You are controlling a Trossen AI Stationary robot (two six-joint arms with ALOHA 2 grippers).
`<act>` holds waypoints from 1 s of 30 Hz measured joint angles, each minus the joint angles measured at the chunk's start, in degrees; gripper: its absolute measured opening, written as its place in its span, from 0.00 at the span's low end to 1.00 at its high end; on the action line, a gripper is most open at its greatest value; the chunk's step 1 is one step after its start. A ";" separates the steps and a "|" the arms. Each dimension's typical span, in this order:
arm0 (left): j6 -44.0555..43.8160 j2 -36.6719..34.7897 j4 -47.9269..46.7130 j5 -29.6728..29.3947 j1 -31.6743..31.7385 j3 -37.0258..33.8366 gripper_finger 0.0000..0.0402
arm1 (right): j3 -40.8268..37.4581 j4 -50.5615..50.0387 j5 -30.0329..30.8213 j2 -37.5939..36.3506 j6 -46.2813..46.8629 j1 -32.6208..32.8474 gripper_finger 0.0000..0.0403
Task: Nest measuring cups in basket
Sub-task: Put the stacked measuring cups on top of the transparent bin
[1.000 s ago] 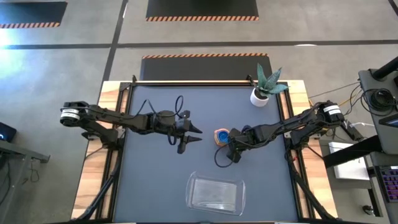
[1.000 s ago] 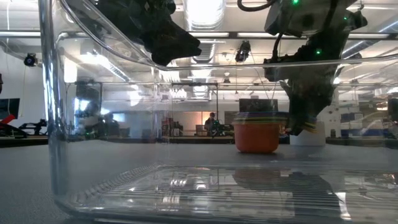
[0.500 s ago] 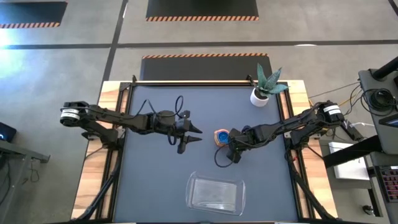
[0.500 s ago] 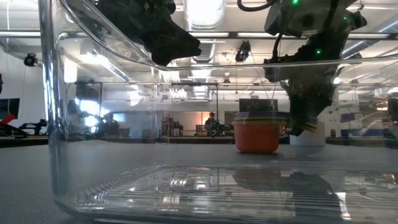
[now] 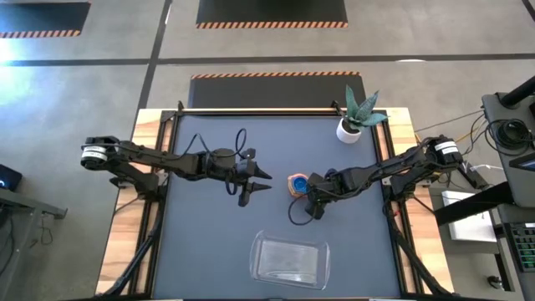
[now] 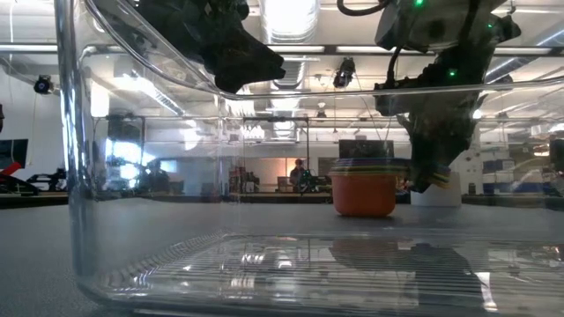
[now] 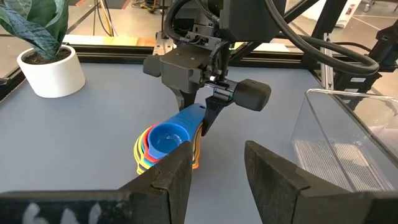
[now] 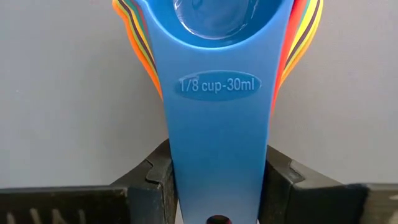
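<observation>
A dark counter (image 5: 209, 226) stands in a workshop with a concrete floor. Near its middle, the measuring cups (image 5: 298, 182) sit stacked one inside another, blue on top. The right tool (image 7: 208, 107) is clenched on the stack's handles, seemingly so the whole set can travel together. The clear basket (image 5: 290, 258) waits empty near the front edge, well apart from the cups. The left tool (image 5: 257, 182) hovers released left of the stack, holding nothing. A potted plant (image 5: 355, 117) stands near the back right corner.
</observation>
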 joint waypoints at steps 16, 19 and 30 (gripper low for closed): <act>0.00 0.00 0.00 -0.04 -0.02 0.00 0.32 | -0.04 -0.02 0.13 0.00 -1.04 0.02 0.45; 0.00 0.00 0.00 -0.07 0.00 0.00 0.32 | -0.04 0.00 0.13 0.00 -1.10 0.02 0.52; 0.17 -0.02 0.00 -0.11 0.00 -0.01 0.32 | -0.04 -0.02 0.09 0.00 -1.94 0.04 0.62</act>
